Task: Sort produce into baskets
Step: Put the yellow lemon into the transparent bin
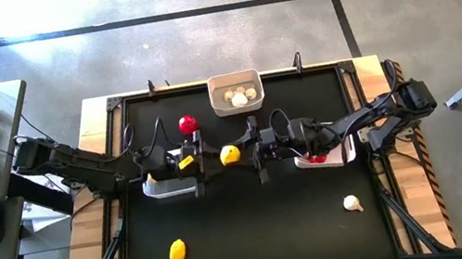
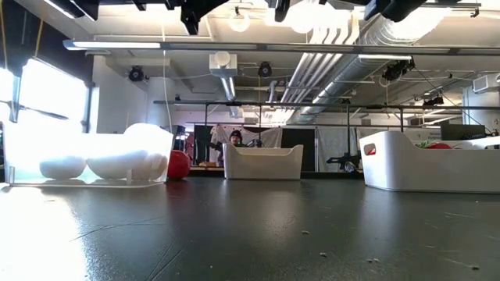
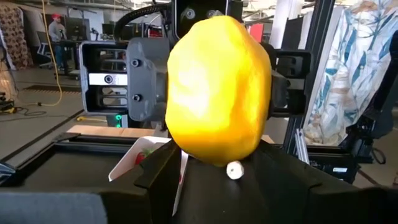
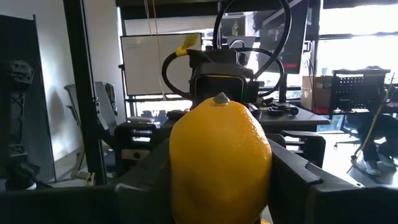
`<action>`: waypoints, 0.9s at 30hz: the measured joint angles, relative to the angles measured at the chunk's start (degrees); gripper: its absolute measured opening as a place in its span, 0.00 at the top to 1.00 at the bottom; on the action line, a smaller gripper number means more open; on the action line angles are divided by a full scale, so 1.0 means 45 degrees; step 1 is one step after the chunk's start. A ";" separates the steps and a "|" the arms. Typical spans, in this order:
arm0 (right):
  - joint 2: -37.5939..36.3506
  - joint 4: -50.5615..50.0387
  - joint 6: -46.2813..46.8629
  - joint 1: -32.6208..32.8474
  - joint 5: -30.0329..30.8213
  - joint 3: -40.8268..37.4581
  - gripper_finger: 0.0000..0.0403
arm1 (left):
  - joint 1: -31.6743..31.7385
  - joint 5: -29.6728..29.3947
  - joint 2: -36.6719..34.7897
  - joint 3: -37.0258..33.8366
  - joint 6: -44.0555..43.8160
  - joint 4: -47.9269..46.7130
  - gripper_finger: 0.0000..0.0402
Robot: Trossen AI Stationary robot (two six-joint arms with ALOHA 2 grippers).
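A yellow lemon (image 1: 230, 155) hangs in mid-air above the middle of the table, between my two grippers. My right gripper (image 1: 253, 151) comes from the right and is shut on it. My left gripper (image 1: 207, 159) faces it from the left, open, with its fingertips just short of the lemon (image 3: 217, 87). Three white baskets stand on the table: one under my left arm (image 1: 165, 187), one with red tomatoes under my right arm (image 1: 328, 158), and one with white garlic bulbs at the far edge (image 1: 235, 91). My right gripper pinches the lemon's two sides (image 4: 180, 168) between its two fingers (image 4: 146, 174). The fingers come level from the table's right. The lemon is upright, its stem nub (image 4: 221, 98) on top, lifted clear of the table.
A loose red tomato (image 1: 186, 124) lies at the far left of centre. A loose lemon (image 1: 177, 250) lies near the front left, and a loose garlic bulb (image 1: 352, 203) near the front right. The table's middle and front are black and open.
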 joint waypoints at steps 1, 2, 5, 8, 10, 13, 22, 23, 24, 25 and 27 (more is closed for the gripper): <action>0.0000 -0.0010 0.0000 0.0000 0.0010 0.0000 0.58 | -0.0008 0.0034 0.0000 0.0000 0.0039 0.0025 0.55; 0.0000 -0.0014 0.0002 0.0000 0.0006 0.0000 0.58 | -0.0033 0.0035 0.0000 0.0000 0.0072 0.0025 0.55; 0.0000 -0.0066 0.0049 0.0000 0.0014 0.0005 0.58 | -0.0038 0.0085 0.0005 0.0000 0.0078 0.0069 0.55; -0.0005 -0.0078 0.0049 0.0005 0.0069 0.0010 0.58 | -0.0034 0.0281 0.0005 0.0000 0.0092 0.0143 0.55; -0.0005 -0.0083 0.0049 0.0005 0.0117 0.0015 0.58 | -0.0034 0.0321 0.0005 0.0000 0.0092 0.0251 0.55; -0.0019 -0.0155 0.0053 0.0000 0.0199 0.0024 0.58 | -0.0024 0.0317 0.0005 0.0000 0.0118 0.0340 0.55; -0.0029 -0.0238 0.0058 0.0000 0.0215 0.0029 0.58 | -0.0024 0.0341 0.0010 -0.0002 0.0223 0.0518 0.66; -0.0029 -0.0243 0.0058 0.0000 0.0202 0.0029 0.58 | -0.0024 0.0348 0.0010 -0.0004 0.0284 0.0530 0.69; -0.0029 -0.0247 0.0055 0.0003 0.0194 0.0029 0.58 | -0.0024 0.0387 0.0010 -0.0005 0.0360 0.0532 0.72; -0.0029 -0.0250 0.0053 0.0005 0.0188 0.0029 0.58 | -0.0024 0.0450 0.0010 -0.0005 0.0432 0.0535 0.75; -0.0029 -0.0257 0.0053 0.0010 0.0183 0.0029 0.58 | -0.0024 0.0521 0.0010 -0.0005 0.0550 0.0541 0.80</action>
